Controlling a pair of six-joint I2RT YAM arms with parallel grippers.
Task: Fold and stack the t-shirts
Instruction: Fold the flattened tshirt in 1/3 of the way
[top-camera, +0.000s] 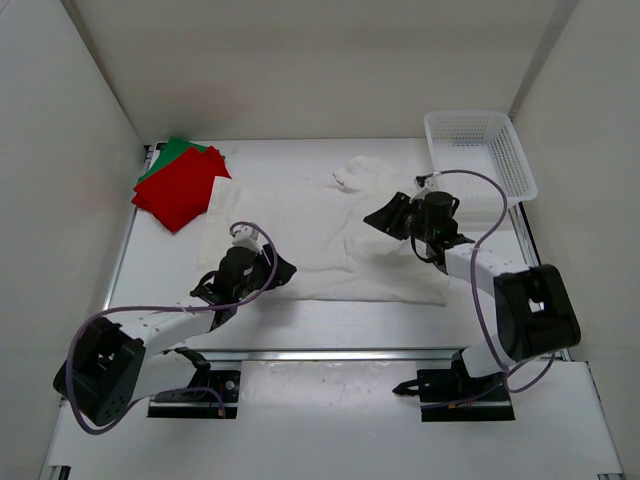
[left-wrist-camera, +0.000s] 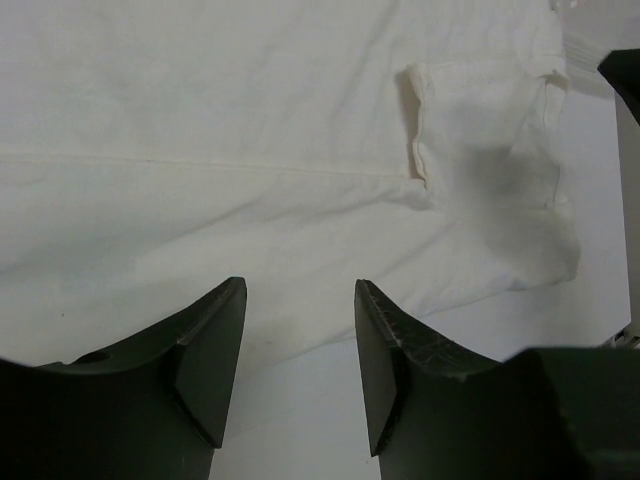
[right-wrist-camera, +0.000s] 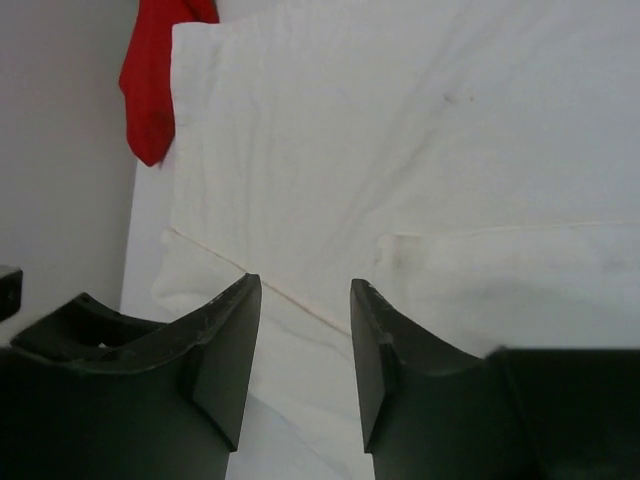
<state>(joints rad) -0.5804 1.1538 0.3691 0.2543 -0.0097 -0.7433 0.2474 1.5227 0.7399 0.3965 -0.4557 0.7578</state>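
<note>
White t-shirt (top-camera: 320, 240): spread flat across the middle of the desk (top-camera: 160, 265), with creases and a long fold line along its body (plain cloth, no print).
White t-shirt, far side: a bunched part of the cloth lies toward the basket; the overhead view does not show whether it is a sleeve or the collar.
White t-shirt, left wrist view: one sleeve lies flat on the body at the upper right, and the near hem runs just ahead of the fingers.
Red t-shirt (top-camera: 180, 195): folded into a neat square at the far left of the desk, one corner right up against the white t-shirt's left edge (touching or just beside, I cannot tell).
Green t-shirt (top-camera: 172, 152): folded under the red one, showing only as a strip along the far edge of that stack.
Basket (top-camera: 520, 165): white mesh, at the far right corner of the desk, apart from the shirts.
Left end effector (left-wrist-camera: 300, 290): low over the near left edge of the white t-shirt, jaws apart and released, nothing between them.
Right end effector (right-wrist-camera: 305, 285): over the right part of the white t-shirt, pointing toward the red stack, jaws apart and released (cloth shows below the gap, none pinched).
</note>
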